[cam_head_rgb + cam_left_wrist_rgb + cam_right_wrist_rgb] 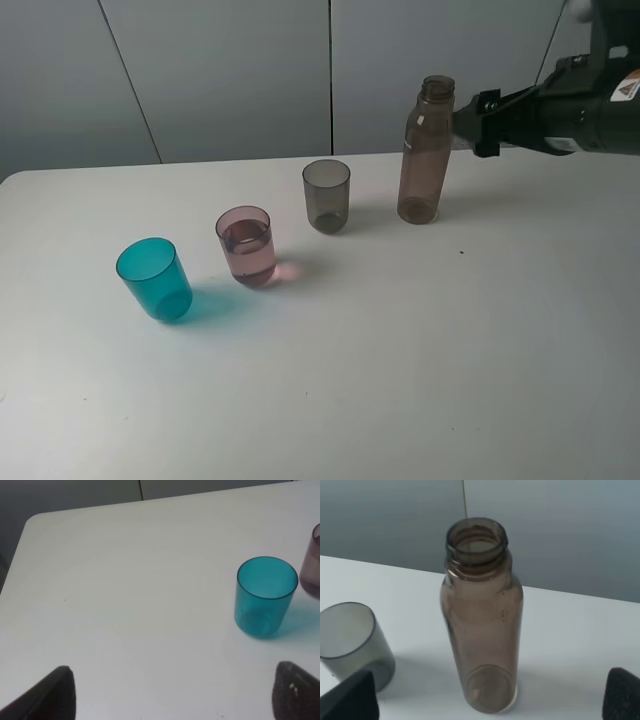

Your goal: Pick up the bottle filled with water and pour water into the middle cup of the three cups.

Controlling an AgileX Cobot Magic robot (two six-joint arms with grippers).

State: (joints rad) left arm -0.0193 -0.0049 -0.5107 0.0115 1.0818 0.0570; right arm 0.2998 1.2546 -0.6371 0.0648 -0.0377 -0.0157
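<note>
Three cups [246,245] in a row, one uncapped bottle [426,150] upright, right gripper [490,700] spread wide, left gripper [172,695] spread too

The bench [400,380] is plain white, without pattern. The bottle [426,150] is translucent smoky brown. Of the three cups, one is teal-blue [154,278], the middle cup [246,246] pale pink-mauve, one smoky grey [327,195]. The right pincer [470,128] is black. The wall panels [220,70] behind are grey.
</note>
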